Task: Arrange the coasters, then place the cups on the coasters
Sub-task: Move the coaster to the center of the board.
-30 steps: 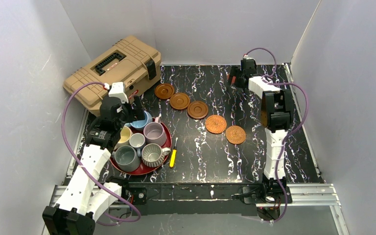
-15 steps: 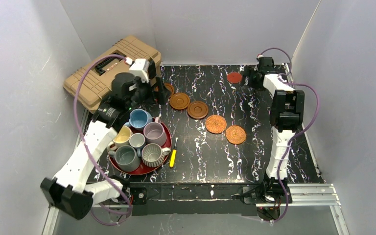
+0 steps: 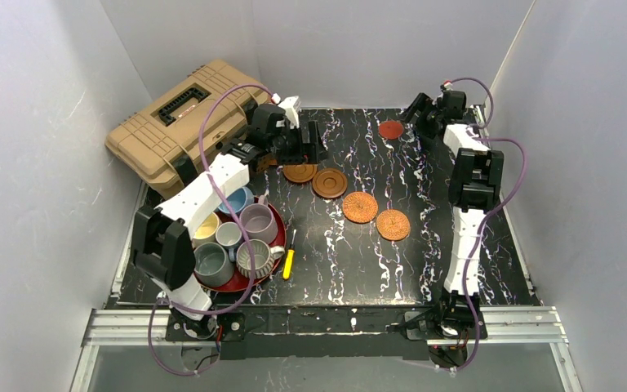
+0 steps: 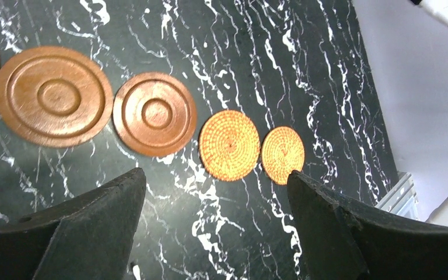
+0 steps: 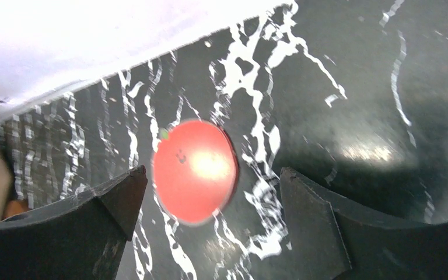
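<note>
my left gripper hangs spread wide and empty above the line of wooden coasters and woven coasters. my right gripper is spread too, holding nothing, over the red coaster, which lies alone near the back wall, well apart from that line. the cups sit crowded on the tray. i judge the thin red disc may skid on the slick table rather than lift. my left arm reaches over the cups, so a low elbow could knock one.
</note>
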Controlling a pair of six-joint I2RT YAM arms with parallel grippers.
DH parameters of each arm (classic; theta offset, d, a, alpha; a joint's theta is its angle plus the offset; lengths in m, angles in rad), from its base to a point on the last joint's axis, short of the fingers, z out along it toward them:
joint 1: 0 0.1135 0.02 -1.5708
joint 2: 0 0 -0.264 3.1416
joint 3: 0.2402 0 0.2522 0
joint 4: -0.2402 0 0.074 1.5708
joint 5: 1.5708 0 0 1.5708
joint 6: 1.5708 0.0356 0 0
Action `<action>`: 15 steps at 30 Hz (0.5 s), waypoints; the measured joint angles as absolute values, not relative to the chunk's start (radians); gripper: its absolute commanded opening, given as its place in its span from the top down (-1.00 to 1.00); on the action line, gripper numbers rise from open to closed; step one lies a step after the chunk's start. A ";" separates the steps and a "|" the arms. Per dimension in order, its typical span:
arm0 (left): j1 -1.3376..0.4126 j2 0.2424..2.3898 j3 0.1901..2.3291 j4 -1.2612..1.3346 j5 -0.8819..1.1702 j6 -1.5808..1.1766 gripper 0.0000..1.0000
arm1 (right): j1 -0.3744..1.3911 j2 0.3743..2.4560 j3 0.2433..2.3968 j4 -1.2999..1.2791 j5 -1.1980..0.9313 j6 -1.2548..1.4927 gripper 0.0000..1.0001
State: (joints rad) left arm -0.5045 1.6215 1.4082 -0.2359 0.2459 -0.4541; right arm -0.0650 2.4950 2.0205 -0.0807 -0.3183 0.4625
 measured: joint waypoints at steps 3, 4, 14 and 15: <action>-0.507 1.677 1.449 -0.213 0.263 -0.463 -0.75 | -0.065 2.539 2.051 -0.002 -0.372 0.538 -0.87; -0.507 1.689 1.459 -0.207 0.268 -0.465 -0.73 | -0.065 2.549 2.054 0.021 -0.386 0.562 -0.88; -0.507 1.782 1.496 -0.176 0.291 -0.471 -0.65 | -0.053 2.665 2.202 0.075 -0.478 0.624 -0.90; -0.507 1.791 1.496 -0.174 0.294 -0.472 -0.65 | -0.050 2.667 2.207 0.070 -0.482 0.616 -0.90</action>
State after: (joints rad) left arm -0.5072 1.7908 1.4963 -0.1738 0.2939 -0.4721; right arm -0.0498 2.6671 2.2074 0.0704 -0.4820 0.6159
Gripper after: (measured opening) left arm 0.834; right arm 0.945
